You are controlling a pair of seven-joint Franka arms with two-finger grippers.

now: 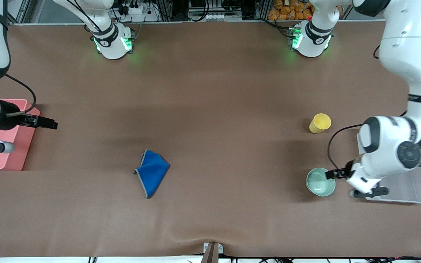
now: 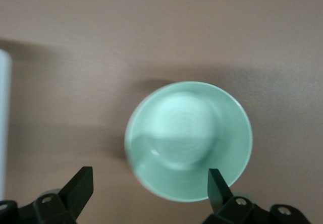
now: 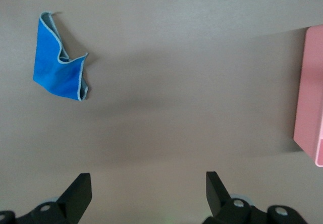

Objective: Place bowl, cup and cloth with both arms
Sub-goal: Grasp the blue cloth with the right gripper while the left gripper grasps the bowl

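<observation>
The pale green bowl [image 1: 319,182] stands upright on the brown table near the left arm's end, and shows in the left wrist view [image 2: 189,138]. My left gripper [image 1: 333,174] [image 2: 150,183] is open just over the bowl's rim on the side toward the clear tray, with one finger over the rim. The yellow cup [image 1: 320,123] stands farther from the front camera than the bowl. The blue cloth [image 1: 152,176] [image 3: 58,67] lies crumpled mid-table. My right gripper [image 1: 48,123] [image 3: 149,188] is open and empty, over bare table beside the pink tray.
A pink tray [image 1: 2,153] [image 3: 310,108] lies at the right arm's end of the table. A clear tray [image 1: 411,186] lies at the left arm's end beside the bowl; its edge shows in the left wrist view [image 2: 2,123].
</observation>
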